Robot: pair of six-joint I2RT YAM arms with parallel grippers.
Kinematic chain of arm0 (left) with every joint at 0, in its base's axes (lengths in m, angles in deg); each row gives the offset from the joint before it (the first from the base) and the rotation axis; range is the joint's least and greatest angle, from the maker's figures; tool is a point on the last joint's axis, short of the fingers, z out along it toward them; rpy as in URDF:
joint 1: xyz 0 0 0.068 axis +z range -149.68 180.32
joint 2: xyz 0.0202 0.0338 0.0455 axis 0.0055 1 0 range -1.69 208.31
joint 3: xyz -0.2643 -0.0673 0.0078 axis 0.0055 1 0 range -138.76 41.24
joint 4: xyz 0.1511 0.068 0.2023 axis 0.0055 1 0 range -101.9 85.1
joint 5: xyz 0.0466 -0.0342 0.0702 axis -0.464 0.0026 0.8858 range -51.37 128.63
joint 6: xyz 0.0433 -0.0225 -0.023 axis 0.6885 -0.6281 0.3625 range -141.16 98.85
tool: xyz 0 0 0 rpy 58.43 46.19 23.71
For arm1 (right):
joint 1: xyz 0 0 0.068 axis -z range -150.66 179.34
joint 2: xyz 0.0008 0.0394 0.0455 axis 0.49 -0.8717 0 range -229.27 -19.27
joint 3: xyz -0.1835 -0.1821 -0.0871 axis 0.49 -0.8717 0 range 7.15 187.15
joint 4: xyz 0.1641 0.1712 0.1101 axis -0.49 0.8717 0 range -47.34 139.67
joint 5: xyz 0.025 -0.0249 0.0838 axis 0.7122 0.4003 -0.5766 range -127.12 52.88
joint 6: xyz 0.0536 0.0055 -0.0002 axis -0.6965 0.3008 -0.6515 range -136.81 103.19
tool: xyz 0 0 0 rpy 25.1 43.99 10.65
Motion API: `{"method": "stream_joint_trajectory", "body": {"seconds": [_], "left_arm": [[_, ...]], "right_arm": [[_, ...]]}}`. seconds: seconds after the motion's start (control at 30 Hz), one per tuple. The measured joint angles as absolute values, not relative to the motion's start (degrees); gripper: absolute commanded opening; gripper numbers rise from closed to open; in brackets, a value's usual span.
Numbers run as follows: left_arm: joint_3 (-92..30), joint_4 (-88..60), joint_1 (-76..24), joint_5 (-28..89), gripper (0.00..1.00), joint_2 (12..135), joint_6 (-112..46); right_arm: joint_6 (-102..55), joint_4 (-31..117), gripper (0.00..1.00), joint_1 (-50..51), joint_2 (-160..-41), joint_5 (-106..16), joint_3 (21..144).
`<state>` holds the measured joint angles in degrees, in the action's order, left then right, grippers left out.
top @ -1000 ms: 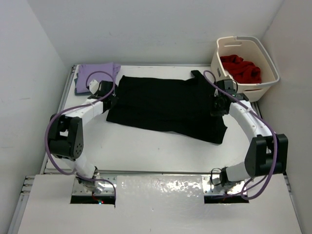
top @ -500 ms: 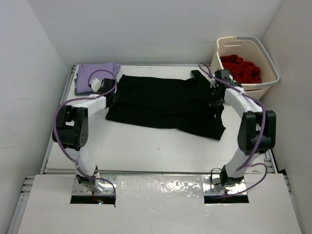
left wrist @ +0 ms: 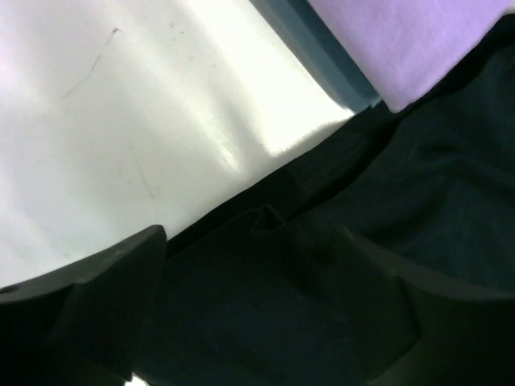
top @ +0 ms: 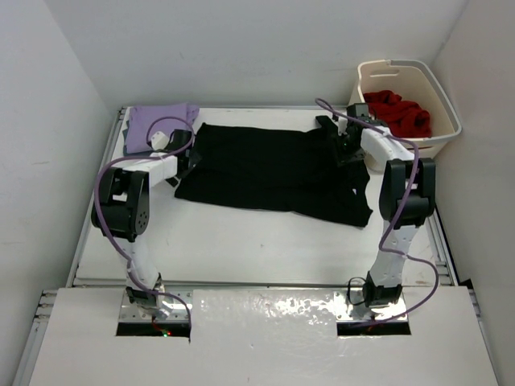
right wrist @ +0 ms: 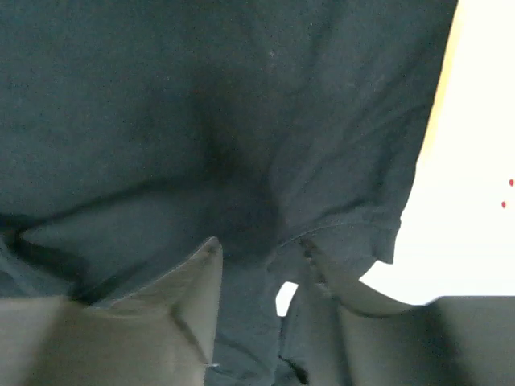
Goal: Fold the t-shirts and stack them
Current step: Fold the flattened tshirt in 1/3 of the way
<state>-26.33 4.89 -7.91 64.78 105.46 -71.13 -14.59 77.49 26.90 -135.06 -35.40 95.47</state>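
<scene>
Looking at the top view: black t-shirt lies spread flat across the middle of the table, long side running left to right, near edge slanting down toward the right. At its left edge sits the left gripper; the right gripper is over its far right part, by the sleeve next to the basket. Left wrist view: both of its fingers stand well apart, black cloth lying under and between them with a small raised pucker in the gap. Nothing is squeezed, so jaws spread. Bare table shows just past the shirt's edge there. Right wrist view: fingers are parted less widely, and a stitched hem of the black shirt runs into the gap between them, with a speck of bright table visible through it. Cloth looks loose, not pinched, so jaws parted there too. Lavender t-shirt is folded at the far left corner, on top of the teal-blue t-shirt, of which only a narrow edge sticks out. The black shirt's left corner touches or slightly overlaps that pile, can't tell which. Red t-shirt is bunched up inside the cream basket, which sits off the table's far right corner. Both arms reach far out from their bases, one along each side of the table.
</scene>
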Motion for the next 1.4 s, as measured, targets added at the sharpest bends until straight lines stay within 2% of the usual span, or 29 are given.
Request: {"method": "stream_joint_trajectory", "body": {"seconds": [0.13, 0.17, 0.23, 0.27, 0.53, 0.8, 1.13, 1.4], "left_arm": [[-26.29, 5.79, -7.91, 64.91, 0.95, 104.65, -71.00], [-26.11, 5.73, -7.91, 64.67, 0.98, 103.80, -70.69], [-25.30, 5.07, -7.91, 64.13, 0.99, 101.50, -70.08], [-24.67, 4.85, -7.93, 63.88, 0.99, 99.93, -69.62], [-21.57, 3.10, -8.72, 62.55, 1.00, 91.76, -67.15], [-13.22, 2.47, -9.53, 60.39, 1.00, 88.06, -65.16], [-11.07, 2.45, -9.55, 60.47, 1.00, 86.58, -64.33], [-11.07, 2.38, -9.55, 60.43, 1.00, 86.25, -63.42]], "right_arm": [[-14.20, 78.04, 0.57, 26.62, -134.73, -36.15, 95.38], [-14.22, 77.34, 0.67, 26.47, -133.88, -36.78, 94.13], [-14.92, 76.42, 0.77, 25.79, -131.02, -37.57, 90.85], [-15.62, 76.20, 0.99, 25.29, -129.31, -37.79, 89.17], [-23.88, 67.20, 0.99, 19.17, -116.44, -42.22, 73.72], [-34.00, 58.30, 0.99, 16.48, -119.91, -48.89, 66.09], [-37.15, 49.98, 0.99, 15.43, -129.62, -48.30, 72.03], [-33.37, 48.32, 0.99, 14.12, -140.00, -43.86, 88.80]]}}
